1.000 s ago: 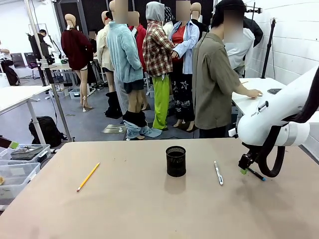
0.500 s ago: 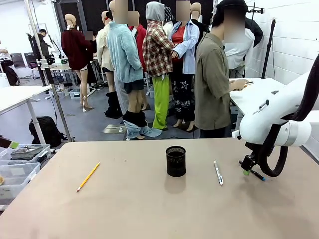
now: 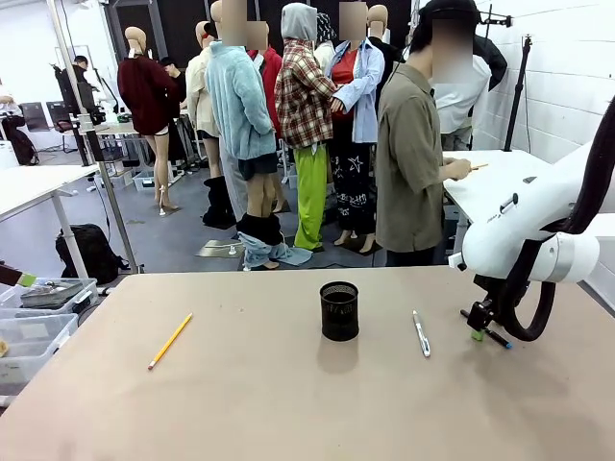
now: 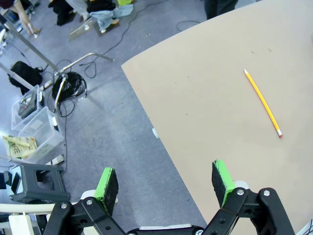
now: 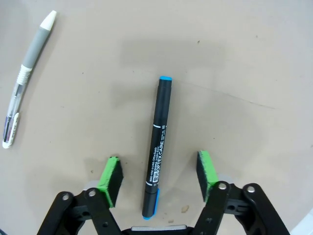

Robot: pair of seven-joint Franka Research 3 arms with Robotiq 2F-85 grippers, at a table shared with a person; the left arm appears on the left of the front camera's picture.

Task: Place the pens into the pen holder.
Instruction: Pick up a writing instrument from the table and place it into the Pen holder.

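right wrist view, right gripper (image 5: 159, 175) agape astride black pen (image 5: 158, 147)

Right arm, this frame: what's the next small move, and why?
Probably close the right gripper: its jaws stand open astride the black pen, which lies flat on the table between the green pads, not yet gripped.

Black marker (image 5: 157, 147) with blue ends and white lettering, grey-and-white pen (image 5: 27, 81), yellow pencil (image 4: 262, 102) with a reddish eraser end, black wire-mesh pen holder (image 3: 339, 310), plain tan surface (image 3: 240, 403), black right pincer (image 5: 158, 170) and left pincer (image 4: 164, 181) with bright green pads, white arm (image 3: 528, 230)
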